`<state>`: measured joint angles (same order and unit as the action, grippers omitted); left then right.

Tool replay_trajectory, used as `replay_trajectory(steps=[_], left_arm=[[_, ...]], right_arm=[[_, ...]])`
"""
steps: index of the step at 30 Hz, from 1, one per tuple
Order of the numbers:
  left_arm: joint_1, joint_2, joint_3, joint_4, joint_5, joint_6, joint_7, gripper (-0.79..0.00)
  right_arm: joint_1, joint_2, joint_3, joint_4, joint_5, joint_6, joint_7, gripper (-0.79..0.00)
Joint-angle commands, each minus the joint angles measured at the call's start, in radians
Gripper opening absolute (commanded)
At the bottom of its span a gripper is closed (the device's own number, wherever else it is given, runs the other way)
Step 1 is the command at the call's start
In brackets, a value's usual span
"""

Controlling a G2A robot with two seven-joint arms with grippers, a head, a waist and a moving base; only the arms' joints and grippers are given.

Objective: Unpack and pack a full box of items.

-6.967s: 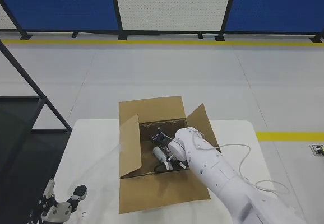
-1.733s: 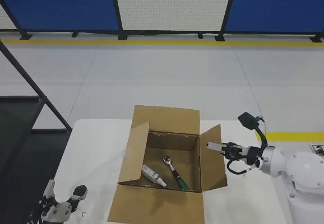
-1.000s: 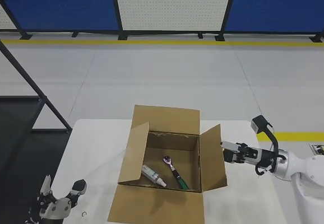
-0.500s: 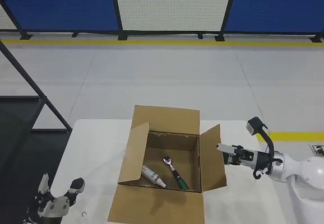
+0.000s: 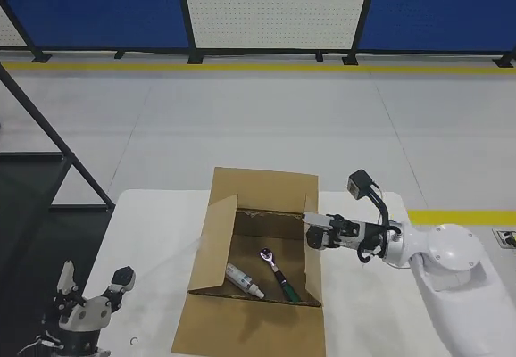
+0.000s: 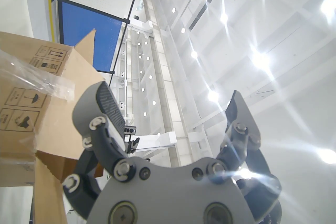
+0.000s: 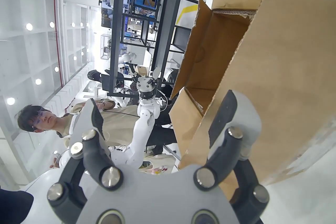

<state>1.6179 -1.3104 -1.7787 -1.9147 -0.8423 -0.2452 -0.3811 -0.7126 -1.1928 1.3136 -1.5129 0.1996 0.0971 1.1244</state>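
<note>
An open cardboard box (image 5: 267, 189) sits on the table (image 5: 151, 232) holding two items, one ratchet wrench (image 5: 276, 273) and one white tube (image 5: 243, 280), side by side on its floor. The right gripper (image 5: 313, 232), fingers spread, is at the upright right flap (image 5: 312, 268). The left gripper (image 5: 95, 278) is open at the table's near left. The steel ratchet looks rigid and weighty, best taken by its green handle (image 5: 286, 286). The light, smooth tube may roll, so grip it across the middle.
</note>
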Motion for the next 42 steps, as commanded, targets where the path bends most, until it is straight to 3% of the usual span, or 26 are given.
replay_trajectory(steps=[1, 12, 23, 34, 42], left_arm=[[-0.018, 0.000, 0.018, -0.013, 0.032, 0.011, 0.007, 0.000], [-0.074, 0.004, 0.135, -0.071, 0.249, 0.097, 0.001, 0.000], [-0.142, 0.009, 0.255, -0.039, 0.484, 0.169, -0.006, 0.000], [-0.163, 0.015, 0.313, -0.006, 0.633, 0.236, -0.002, 0.000], [-0.167, 0.017, 0.342, 0.007, 0.670, 0.248, 0.003, 0.000]], right_arm=[[0.036, -0.006, -0.043, 0.045, -0.009, 0.001, -0.013, 0.000], [0.142, -0.036, -0.198, 0.239, 0.020, -0.029, -0.017, 0.000], [0.144, -0.036, -0.224, 0.299, 0.046, -0.078, 0.035, 0.000], [0.156, -0.042, -0.255, 0.340, 0.104, -0.139, 0.103, 0.000], [0.168, -0.052, -0.275, 0.394, 0.122, -0.129, 0.021, 0.000]])
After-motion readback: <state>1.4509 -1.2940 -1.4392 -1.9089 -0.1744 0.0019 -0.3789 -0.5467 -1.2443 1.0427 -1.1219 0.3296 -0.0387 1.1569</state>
